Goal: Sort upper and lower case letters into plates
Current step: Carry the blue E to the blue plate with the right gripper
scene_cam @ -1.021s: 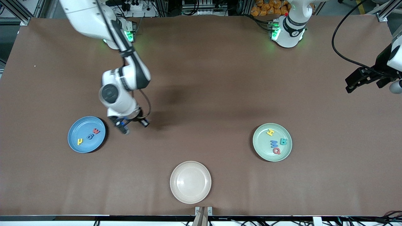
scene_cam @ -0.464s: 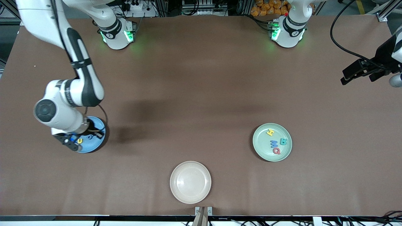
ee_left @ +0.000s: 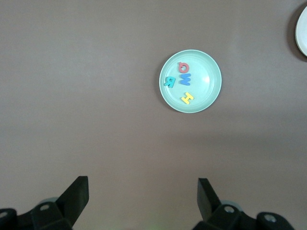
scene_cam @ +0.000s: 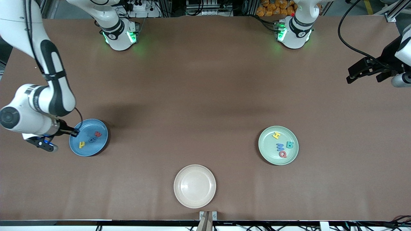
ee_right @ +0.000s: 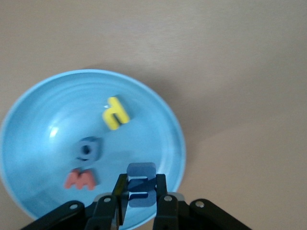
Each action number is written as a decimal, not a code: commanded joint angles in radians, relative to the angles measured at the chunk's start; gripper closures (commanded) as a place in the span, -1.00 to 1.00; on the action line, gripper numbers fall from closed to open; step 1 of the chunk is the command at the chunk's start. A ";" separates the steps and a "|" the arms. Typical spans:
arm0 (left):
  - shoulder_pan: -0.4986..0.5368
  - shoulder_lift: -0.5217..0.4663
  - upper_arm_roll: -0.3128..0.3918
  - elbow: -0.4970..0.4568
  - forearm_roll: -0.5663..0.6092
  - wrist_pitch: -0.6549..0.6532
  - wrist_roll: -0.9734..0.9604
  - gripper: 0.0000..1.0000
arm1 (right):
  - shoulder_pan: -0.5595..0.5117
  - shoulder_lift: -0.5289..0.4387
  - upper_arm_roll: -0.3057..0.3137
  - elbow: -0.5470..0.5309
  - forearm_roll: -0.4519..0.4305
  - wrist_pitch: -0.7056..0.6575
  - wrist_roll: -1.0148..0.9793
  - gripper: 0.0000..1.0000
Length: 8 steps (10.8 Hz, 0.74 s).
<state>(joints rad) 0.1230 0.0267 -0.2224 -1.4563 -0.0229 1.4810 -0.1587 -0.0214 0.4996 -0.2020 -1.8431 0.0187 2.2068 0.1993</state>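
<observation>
Right claw (ee_right: 139, 201) pinching blue letter (ee_right: 140, 191) over blue plate (ee_right: 29, 124) rim

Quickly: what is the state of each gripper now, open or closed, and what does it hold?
Left gripper: open, empty, waiting high over the table.
Right gripper: shut on a small blue letter, at the blue plate's rim.

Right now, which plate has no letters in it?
The cream plate, nearest the front camera, is bare. The blue plate and the green plate both hold letters.
</observation>
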 commanded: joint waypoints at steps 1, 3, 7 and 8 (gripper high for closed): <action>0.007 -0.008 -0.008 0.007 -0.003 -0.028 0.022 -1.00 | 0.003 0.005 0.019 0.007 -0.008 -0.002 -0.001 0.85; 0.001 -0.008 -0.017 0.007 0.076 -0.028 0.024 -1.00 | 0.004 0.005 0.021 0.008 -0.005 -0.002 0.005 0.69; 0.004 -0.008 -0.031 0.007 0.075 -0.028 0.024 -1.00 | 0.005 -0.001 0.023 0.007 -0.005 -0.012 -0.007 -1.00; 0.004 -0.010 -0.032 0.007 0.074 -0.030 0.025 -1.00 | 0.006 -0.009 0.023 0.004 -0.005 -0.015 -0.012 -1.00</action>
<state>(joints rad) 0.1222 0.0267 -0.2474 -1.4562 0.0380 1.4716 -0.1573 -0.0144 0.5028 -0.1829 -1.8423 0.0188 2.2066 0.1945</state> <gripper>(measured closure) 0.000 0.216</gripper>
